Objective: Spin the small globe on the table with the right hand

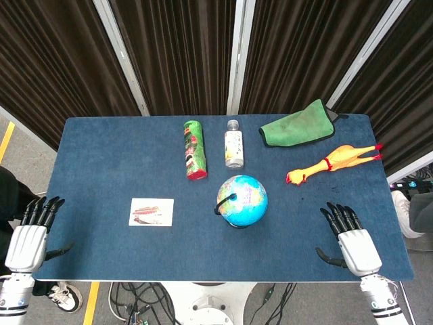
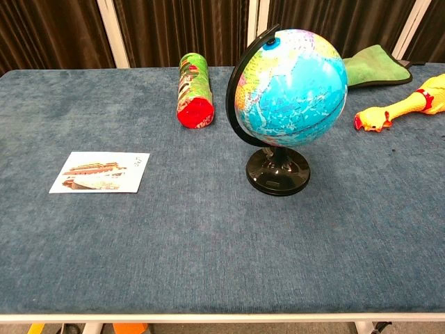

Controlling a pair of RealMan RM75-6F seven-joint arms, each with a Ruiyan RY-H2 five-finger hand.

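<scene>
A small blue globe (image 1: 242, 200) on a black stand and arc stands upright near the middle of the blue table (image 1: 101, 156); the chest view shows the globe (image 2: 292, 87) close up with its round black base. My right hand (image 1: 350, 240) hovers palm down over the table's front right, fingers spread, well to the right of the globe and apart from it. At the front left corner, my left hand (image 1: 30, 233) hovers beside the table edge with fingers apart and nothing in it. Neither hand appears in the chest view.
Behind the globe lie a green and red can (image 1: 195, 149) on its side and a small clear bottle (image 1: 233, 143). A green cloth (image 1: 300, 124) and a yellow rubber chicken (image 1: 330, 163) sit at the back right. A picture card (image 1: 151, 211) lies left of the globe.
</scene>
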